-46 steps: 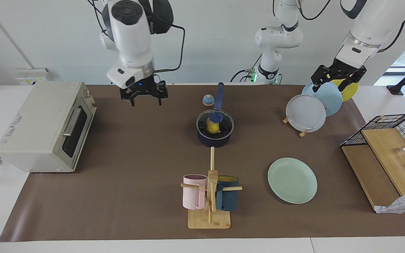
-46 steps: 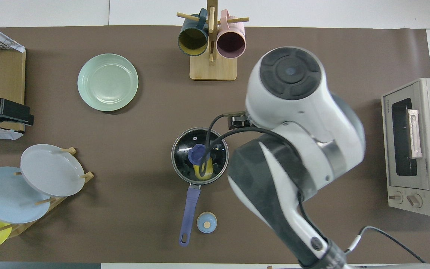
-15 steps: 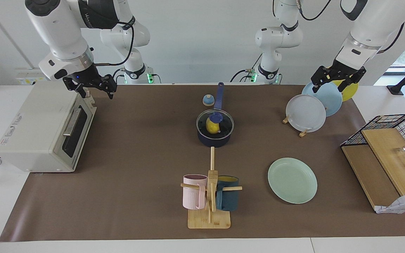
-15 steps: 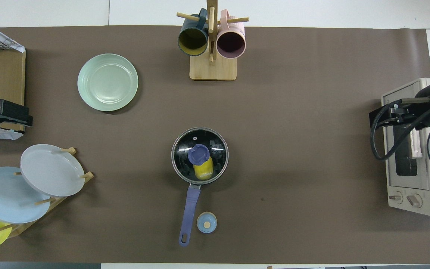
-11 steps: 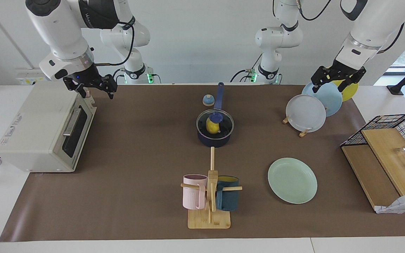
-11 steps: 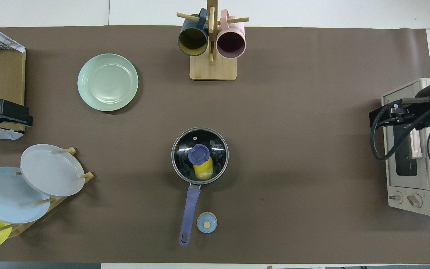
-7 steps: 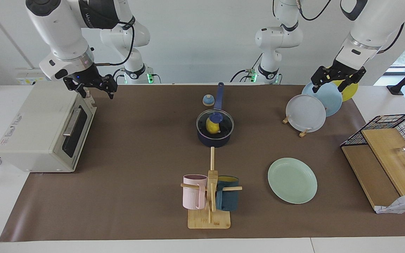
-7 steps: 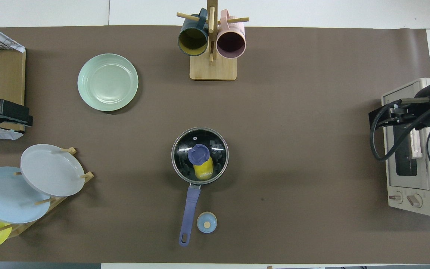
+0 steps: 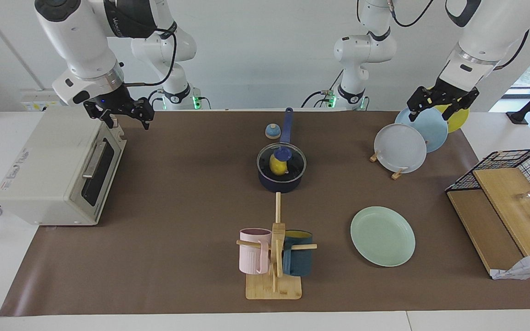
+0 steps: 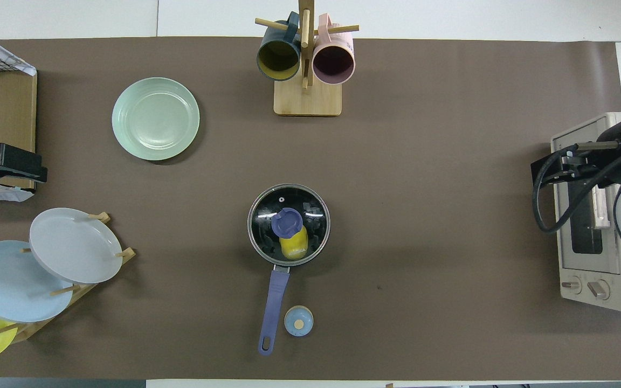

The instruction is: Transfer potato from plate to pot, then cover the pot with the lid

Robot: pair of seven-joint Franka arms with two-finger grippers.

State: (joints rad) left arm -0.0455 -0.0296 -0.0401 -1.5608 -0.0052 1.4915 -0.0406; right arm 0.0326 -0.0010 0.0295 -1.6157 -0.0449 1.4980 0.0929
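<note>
— What sits around the pot (image 9: pixel 279 177) just now?

— A small bell (image 9: pixel 272 131) lies beside its handle, at the worktop edge nearest my bases. A mug rack (image 9: pixel 275 257) stands at the edge farthest from me, and the green plate (image 9: pixel 383 236) lies bare near that same edge, toward my left arm's end. A rack of upright plates (image 9: pixel 412 140) fills my left arm's near corner; a toaster oven (image 9: pixel 60 168) fills my right arm's end. Nothing crowds the pot.

— And the potato?

— The potato (image 10: pixel 293 245) is in the pot at mid-worktop, under the glass lid (image 10: pixel 289 223), which sits level on the rim. Its long axis runs roughly along the handle's line. The handle points straight at my bases.

— Your grippers?

— My left gripper (image 9: pixel 440 103) hangs near the plate rack, fingers spread wide, holding nothing. My right gripper (image 9: pixel 122 112) is by the toaster oven, also wide open and empty.

— Any change?

— Three seconds back my right gripper hung over the brown mat, between oven and pot; it has since swung out to the oven. The left has waited throughout. Pot, lid and potato have stayed put.
</note>
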